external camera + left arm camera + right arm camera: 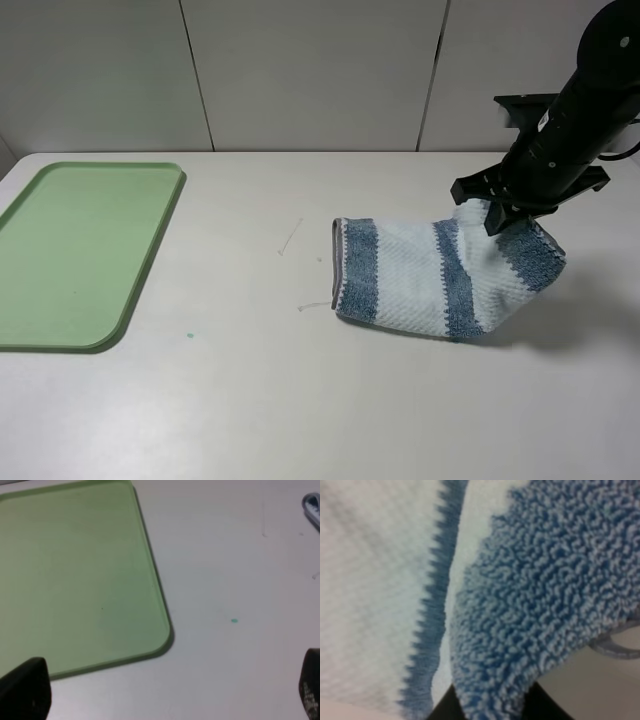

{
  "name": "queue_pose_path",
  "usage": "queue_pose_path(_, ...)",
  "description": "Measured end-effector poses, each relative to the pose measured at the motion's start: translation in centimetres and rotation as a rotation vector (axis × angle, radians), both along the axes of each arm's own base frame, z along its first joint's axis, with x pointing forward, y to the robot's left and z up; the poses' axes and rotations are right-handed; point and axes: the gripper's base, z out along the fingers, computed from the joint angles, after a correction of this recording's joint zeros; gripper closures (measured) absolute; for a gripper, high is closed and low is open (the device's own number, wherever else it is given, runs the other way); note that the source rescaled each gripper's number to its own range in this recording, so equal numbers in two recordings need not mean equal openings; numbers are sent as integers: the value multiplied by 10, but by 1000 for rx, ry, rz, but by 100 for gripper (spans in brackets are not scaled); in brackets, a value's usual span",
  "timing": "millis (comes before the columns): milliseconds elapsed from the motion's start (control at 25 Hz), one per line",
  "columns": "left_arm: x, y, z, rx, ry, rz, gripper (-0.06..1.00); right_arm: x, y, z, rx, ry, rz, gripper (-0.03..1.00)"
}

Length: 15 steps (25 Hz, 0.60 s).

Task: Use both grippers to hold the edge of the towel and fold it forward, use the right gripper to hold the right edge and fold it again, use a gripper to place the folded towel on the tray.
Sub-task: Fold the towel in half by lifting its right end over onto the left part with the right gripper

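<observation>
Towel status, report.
Right gripper shut on towel, right end lifted. Left gripper open, near tray corner. No obstacle between towel and tray.

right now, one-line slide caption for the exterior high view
Right gripper holds the right end of the towel raised off the table; tray lies at far left.

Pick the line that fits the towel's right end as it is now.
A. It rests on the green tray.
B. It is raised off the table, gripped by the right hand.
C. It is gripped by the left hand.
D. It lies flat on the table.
B: the right hand is pinched on the right end of the towel, which slopes up from the table.
</observation>
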Motion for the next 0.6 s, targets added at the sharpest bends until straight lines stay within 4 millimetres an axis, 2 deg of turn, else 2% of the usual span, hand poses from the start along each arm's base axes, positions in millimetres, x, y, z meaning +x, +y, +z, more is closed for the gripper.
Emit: queue_pose_path(600,0,0,0,0,0,0,-5,-8,48,8,158,-76,35,88)
